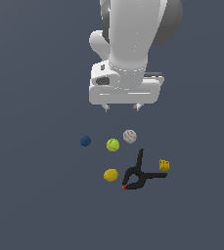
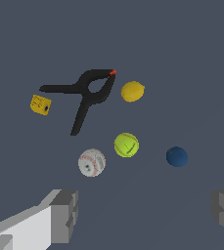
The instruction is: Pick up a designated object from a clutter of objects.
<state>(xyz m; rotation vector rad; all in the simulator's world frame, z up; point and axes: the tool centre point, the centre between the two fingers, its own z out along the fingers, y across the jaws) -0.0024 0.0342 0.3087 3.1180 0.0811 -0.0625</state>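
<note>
The white-grey baseball (image 1: 129,136) with red stitching lies on the dark floor, next to the yellow-green tennis ball (image 1: 113,144); it also shows in the wrist view (image 2: 92,162). My gripper (image 1: 122,107) hangs above and behind the clutter, open and empty, its fingers (image 2: 63,215) spread wide. The baseball lies apart from the fingers, below the gripper. Around it are a dark blue ball (image 1: 85,141), a yellow lemon (image 1: 111,175), a black spring clamp (image 1: 139,175) with a red tip, and a tiny yellow block (image 1: 164,165).
In the wrist view the tennis ball (image 2: 126,145) sits right beside the baseball, the clamp (image 2: 86,93) just beyond it, the blue ball (image 2: 177,156) farther off. The dark floor (image 1: 35,195) stretches all around.
</note>
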